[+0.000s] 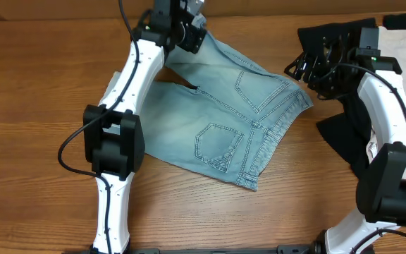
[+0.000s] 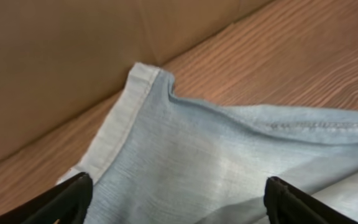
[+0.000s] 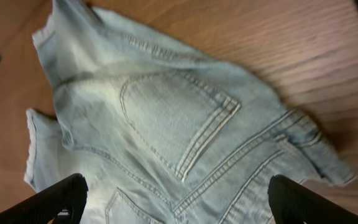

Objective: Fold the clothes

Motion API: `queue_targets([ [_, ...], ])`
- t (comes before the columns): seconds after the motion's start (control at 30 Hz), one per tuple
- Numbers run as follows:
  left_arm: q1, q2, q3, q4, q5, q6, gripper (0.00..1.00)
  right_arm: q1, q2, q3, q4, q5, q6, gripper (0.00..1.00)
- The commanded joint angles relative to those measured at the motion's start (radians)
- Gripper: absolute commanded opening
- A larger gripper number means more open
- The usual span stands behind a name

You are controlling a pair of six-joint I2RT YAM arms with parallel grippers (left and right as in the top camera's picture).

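- You have the denim shorts (image 1: 224,127) lying rumpled, back pockets up, in the middle of the table (image 1: 41,70).
- Your left gripper (image 2: 178,199) is spread wide over a pale leg hem (image 2: 120,118).
- Your right gripper (image 3: 178,200) is spread wide above the back pocket (image 3: 179,118), beside the black garment (image 1: 344,134).

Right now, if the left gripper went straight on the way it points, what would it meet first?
Most likely the denim shorts: the open left gripper points at the leg near its pale hem, though depth is unclear.
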Motion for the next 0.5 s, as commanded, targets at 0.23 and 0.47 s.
queue_targets([
  [0.23, 0.001, 0.035, -0.124, 0.051, 0.008, 0.026, 0.93, 0.080, -0.001, 0.022, -0.018, 0.108, -0.035, 0.97],
  [0.47, 0.002, 0.078, -0.124, -0.019, 0.007, 0.003, 0.88, 0.105, -0.001, 0.022, -0.019, 0.108, -0.034, 0.97],
])
